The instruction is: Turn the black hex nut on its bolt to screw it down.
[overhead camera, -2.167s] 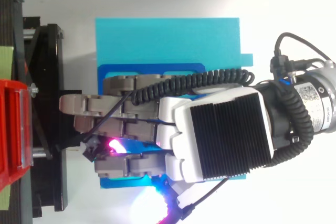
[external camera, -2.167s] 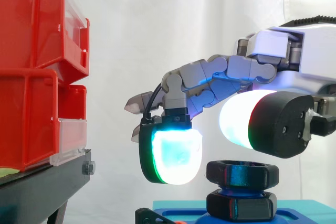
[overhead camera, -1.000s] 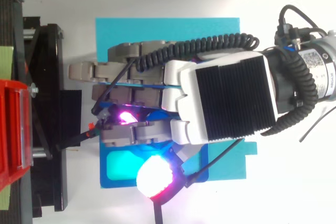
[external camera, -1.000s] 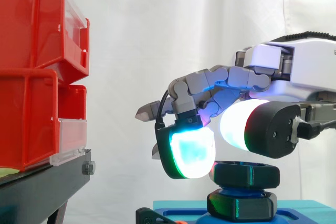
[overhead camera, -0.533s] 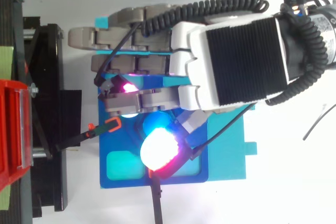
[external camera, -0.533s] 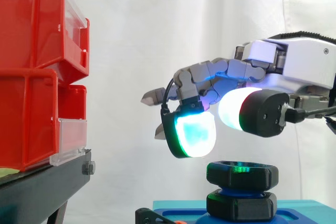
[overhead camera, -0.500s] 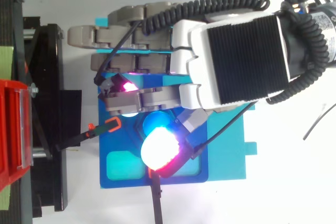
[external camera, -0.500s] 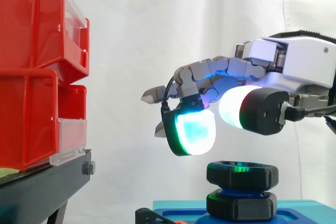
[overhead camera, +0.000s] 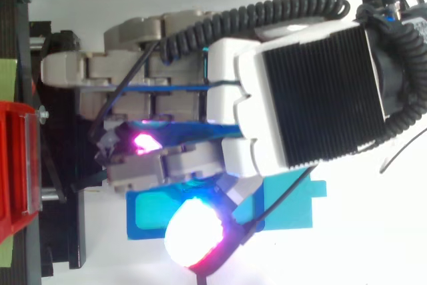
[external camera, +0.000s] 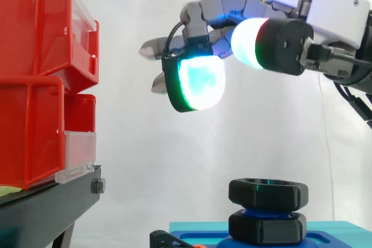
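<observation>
Our hand (external camera: pixel 282 40) hangs released, twelve o'clock above the black hex nut (external camera: pixel 267 193); blue bolt (external camera: pixel 267 211) thread shows beneath, so we judge it unfinished.

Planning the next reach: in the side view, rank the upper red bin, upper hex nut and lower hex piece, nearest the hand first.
1. upper red bin, left of the hand, level with its fingers.
2. upper hex nut, below the hand.
3. lower hex piece, under that nut.
</observation>
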